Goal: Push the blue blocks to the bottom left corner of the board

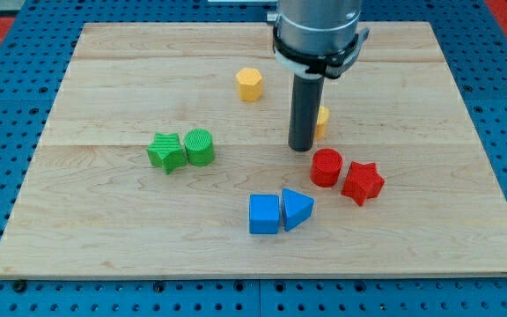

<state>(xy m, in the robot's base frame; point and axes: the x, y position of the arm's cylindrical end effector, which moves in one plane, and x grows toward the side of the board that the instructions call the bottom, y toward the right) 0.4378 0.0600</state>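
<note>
A blue cube (264,214) and a blue triangular block (296,210) lie side by side, touching, low in the middle of the wooden board (104,238). My tip (302,147) stands above them in the view, well apart from both, a little to the right of the board's middle. It is just left of a yellow block (322,121) that the rod partly hides, and just above-left of the red cylinder (326,167).
A red star block (363,182) sits right of the red cylinder. A yellow hexagonal block (249,84) lies near the top middle. A green star block (165,151) and a green cylinder (199,146) touch at the left of centre.
</note>
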